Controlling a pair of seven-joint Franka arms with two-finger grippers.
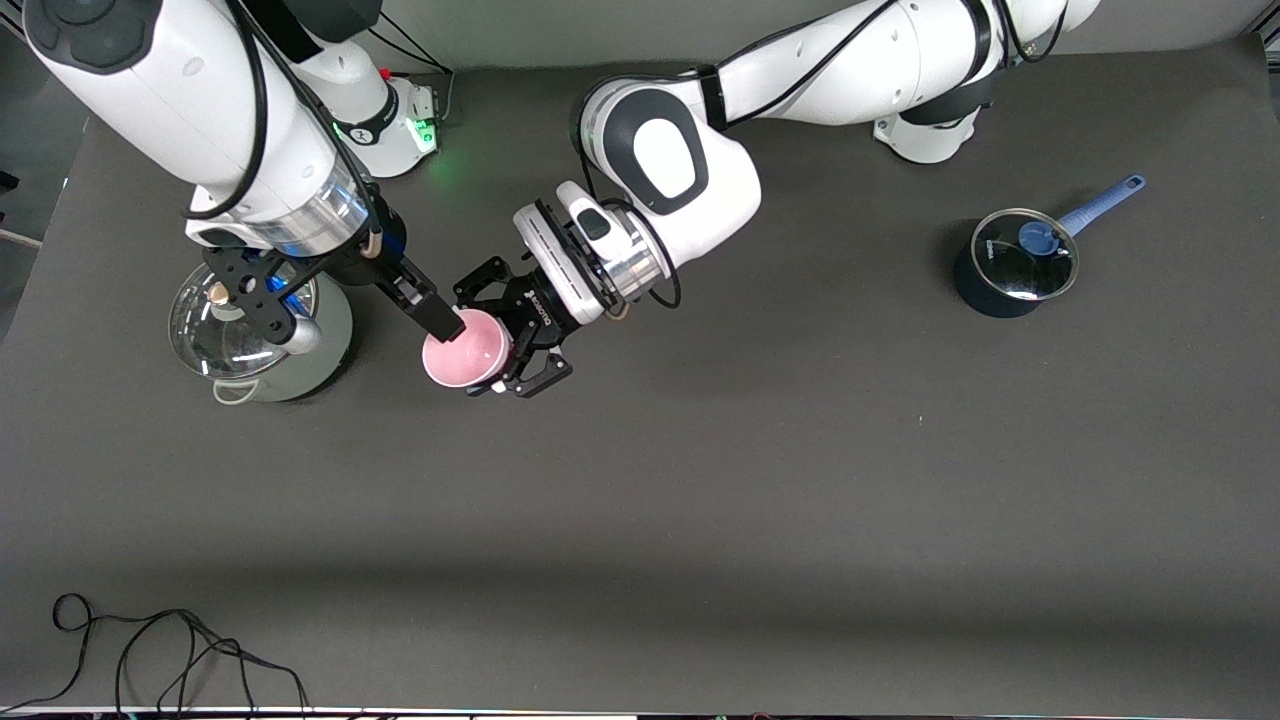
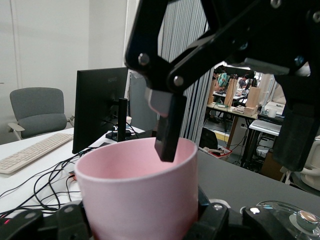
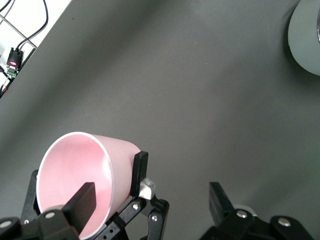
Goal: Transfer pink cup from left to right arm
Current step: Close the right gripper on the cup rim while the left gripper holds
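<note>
- Handover step in hand, cup not yet passed.
- Pink cup point(image 1: 462, 358) held up over the bare table mat point(image 1: 700, 480), upright, mouth toward the right arm's end.
- Left gripper point(image 1: 505, 335) clamped on the cup body, claw fingers wrapped round it (grip looks firm).
- Right gripper point(image 1: 440, 318) over the cup rim, slim fingers spread apart; in the left wrist view one finger point(image 2: 170, 132) dipped inside the mouth, the other point(image 2: 295, 137) outside the wall.
- Grey lidded pot point(image 1: 262, 335) under the right arm, blue-handled saucepan point(image 1: 1015, 262) near the left arm's base, both untouched.
- Next, by judgement: squeeze right fingers onto the cup wall, then release the left claws. Risk: thin wall slipping if let go early.
</note>
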